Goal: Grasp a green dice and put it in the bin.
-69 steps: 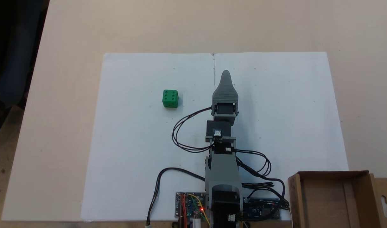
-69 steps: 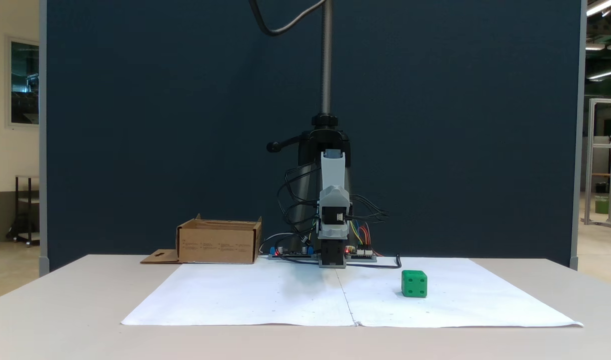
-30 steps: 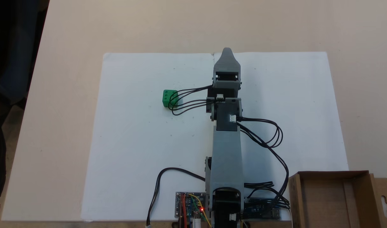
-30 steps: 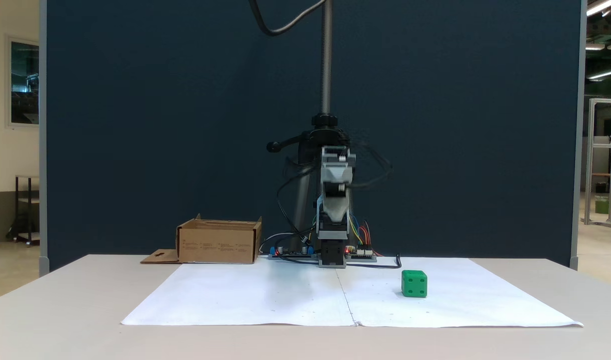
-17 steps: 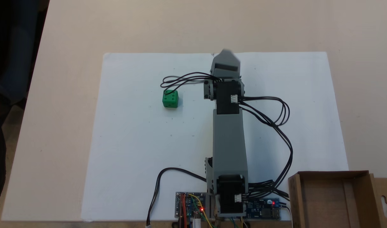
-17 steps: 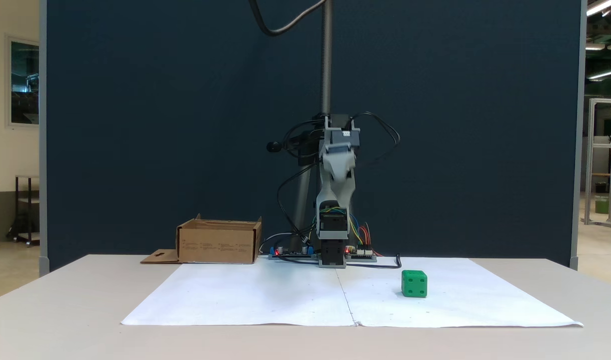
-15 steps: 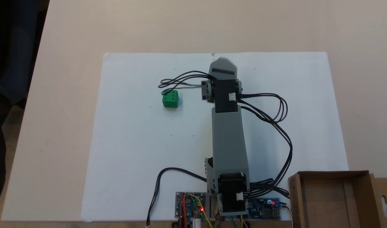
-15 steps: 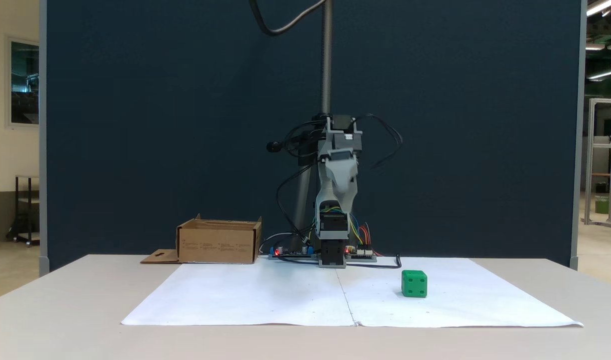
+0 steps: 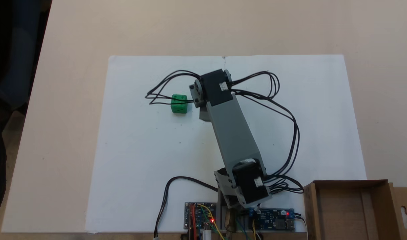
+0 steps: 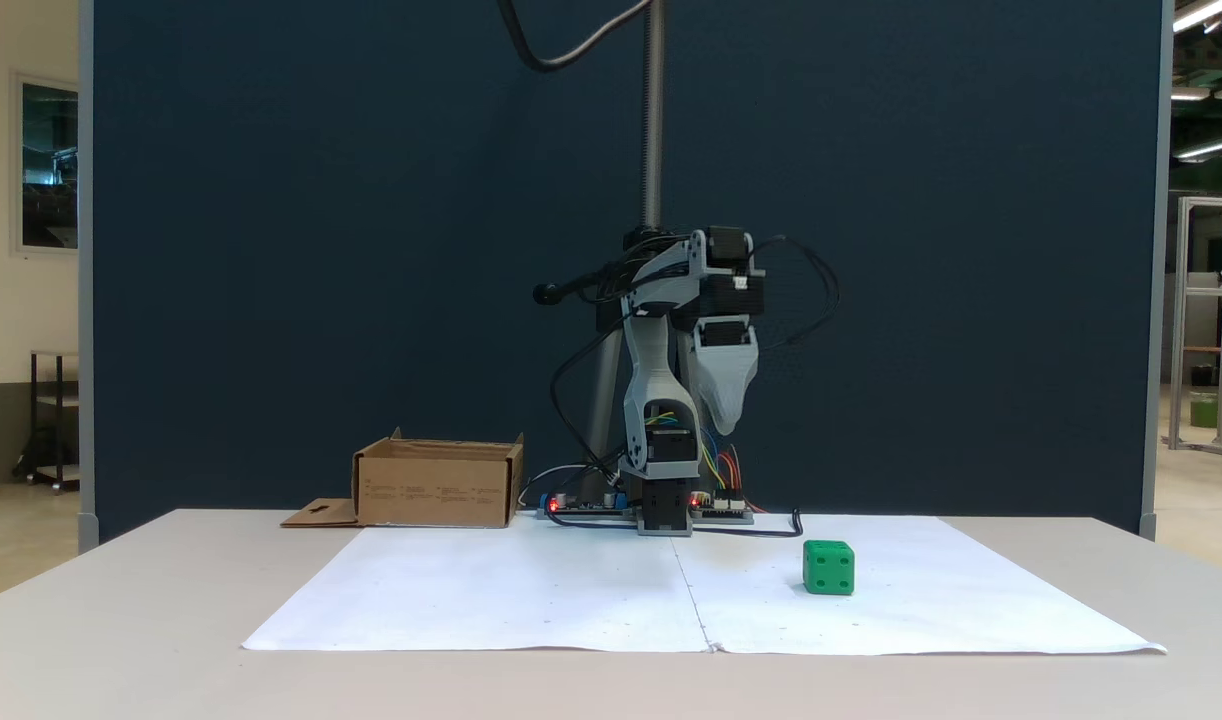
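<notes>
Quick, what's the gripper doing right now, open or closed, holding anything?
Gripper: holding nothing, hanging in the air pointing down; open or shut cannot be told, since one tapered tip shows. The green dice sits on the paper, untouched.

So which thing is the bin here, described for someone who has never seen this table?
Start from the white paper sheet on the table. In a fixed view from above, the bin sits past the sheet's lower right corner, beside the arm's base boards. It is an open-topped brown cardboard box with low walls and a side flap with a cut-out slot, far larger than the green dice.
</notes>
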Action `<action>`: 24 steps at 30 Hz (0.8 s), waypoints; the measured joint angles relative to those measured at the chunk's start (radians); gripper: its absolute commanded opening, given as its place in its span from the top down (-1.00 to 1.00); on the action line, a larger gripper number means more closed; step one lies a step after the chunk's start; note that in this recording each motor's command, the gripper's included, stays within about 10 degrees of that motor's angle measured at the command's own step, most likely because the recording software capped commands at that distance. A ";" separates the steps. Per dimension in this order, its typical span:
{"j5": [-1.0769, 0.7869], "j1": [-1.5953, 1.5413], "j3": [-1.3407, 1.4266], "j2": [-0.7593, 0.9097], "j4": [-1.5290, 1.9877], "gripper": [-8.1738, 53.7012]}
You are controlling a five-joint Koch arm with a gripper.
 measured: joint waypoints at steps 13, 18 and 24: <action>0.000 0.000 -0.100 -0.163 0.003 -0.70; 0.017 0.002 -0.181 -0.232 0.014 -0.70; 0.103 -0.008 -0.209 -0.268 0.018 -0.70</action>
